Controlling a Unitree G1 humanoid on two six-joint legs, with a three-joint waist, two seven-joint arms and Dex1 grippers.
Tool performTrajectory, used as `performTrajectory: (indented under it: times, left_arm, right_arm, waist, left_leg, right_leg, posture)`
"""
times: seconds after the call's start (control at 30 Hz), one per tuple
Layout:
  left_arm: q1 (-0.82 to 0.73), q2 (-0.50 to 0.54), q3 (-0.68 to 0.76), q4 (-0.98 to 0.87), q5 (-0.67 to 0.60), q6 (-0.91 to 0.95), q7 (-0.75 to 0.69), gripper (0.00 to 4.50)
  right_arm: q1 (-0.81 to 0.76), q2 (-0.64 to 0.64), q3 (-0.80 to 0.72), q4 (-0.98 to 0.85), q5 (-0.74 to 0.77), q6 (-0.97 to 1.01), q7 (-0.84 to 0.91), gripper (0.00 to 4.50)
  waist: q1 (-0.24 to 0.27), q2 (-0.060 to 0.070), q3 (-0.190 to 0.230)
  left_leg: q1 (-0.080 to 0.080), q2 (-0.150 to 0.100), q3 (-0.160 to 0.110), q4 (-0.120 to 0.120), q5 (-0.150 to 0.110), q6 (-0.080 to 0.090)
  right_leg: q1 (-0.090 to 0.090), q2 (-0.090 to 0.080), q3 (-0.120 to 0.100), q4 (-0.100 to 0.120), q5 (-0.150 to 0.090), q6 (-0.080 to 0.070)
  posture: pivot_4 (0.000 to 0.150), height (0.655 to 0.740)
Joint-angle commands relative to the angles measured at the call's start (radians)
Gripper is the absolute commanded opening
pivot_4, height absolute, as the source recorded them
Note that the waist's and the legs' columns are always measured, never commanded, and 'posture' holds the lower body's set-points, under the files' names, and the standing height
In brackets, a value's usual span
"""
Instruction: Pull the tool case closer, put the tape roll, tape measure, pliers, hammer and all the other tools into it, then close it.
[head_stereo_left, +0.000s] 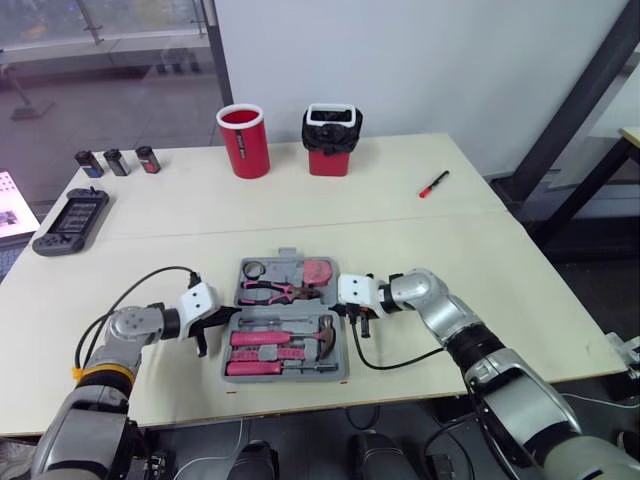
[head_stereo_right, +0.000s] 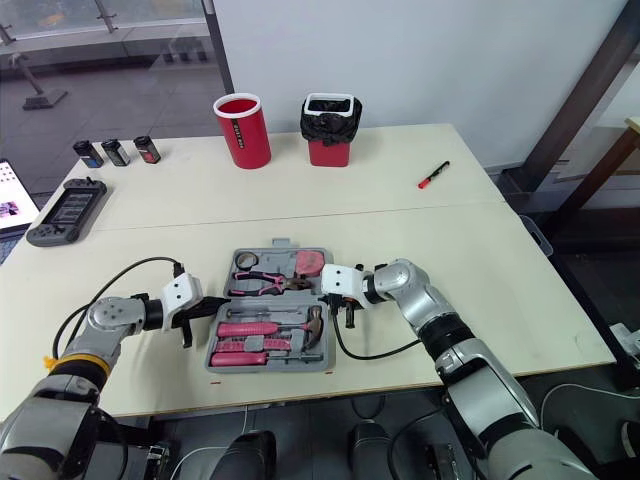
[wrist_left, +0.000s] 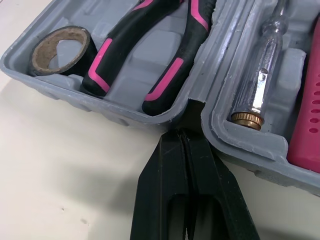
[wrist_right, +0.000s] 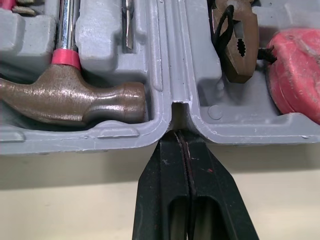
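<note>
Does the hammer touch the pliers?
Apart. The right wrist view shows the hammer and the pliers in separate halves of the tool case, the hinge between them.

Left pincer (wrist_left: 184, 139) and right pincer (wrist_right: 183, 136), both pressed closed, point inward at each other from left and right, held low.

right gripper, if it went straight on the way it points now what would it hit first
The right gripper points at the hinge notch of the tool case, between the hammer half and the pliers half. It would meet that grey rim first; it looks almost on it, though depth is unclear.
</note>
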Motion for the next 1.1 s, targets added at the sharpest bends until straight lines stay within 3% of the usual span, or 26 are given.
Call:
performTrajectory:
  times: [0.03,0.4,1.1]
  left_arm:
    - [0.085,-0.006,-0.042,-0.095,-0.009,0.015,-0.087,0.04]
    - [0.189,0.003,-0.039,-0.241,-0.014,0.084,-0.033,0.04]
    - [0.237,0.006,-0.051,-0.296,-0.053,0.164,-0.075,0.04]
  right_arm:
    - [0.038,0.020,0.019,-0.109,0.022,0.030,0.036,0.00]
    - [0.097,0.005,0.021,-0.226,0.022,0.123,0.050,0.00]
    - [0.103,-0.022,0.024,-0.193,0.005,0.133,0.048,0.00]
  waist:
    - [0.000,0.000,0.000]
    - [0.002,0.000,0.000]
    - [0.003,0.000,0.000]
  left_leg:
    - [0.000,0.000,0.000,0.000,0.000,0.000]
    - [0.007,0.000,0.000,0.000,0.000,0.000]
    - [0.008,0.000,0.000,0.000,0.000,0.000]
  right_leg:
    - [0.000,0.000,0.000,0.000,0.000,0.000]
    - [0.008,0.000,0.000,-0.001,-0.003,-0.003]
    - [0.010,0.000,0.000,-0.001,-0.004,-0.002]
  posture:
    - [0.150,0.7400]
    - [0.150,0.7400]
    - [0.150,0.7400]
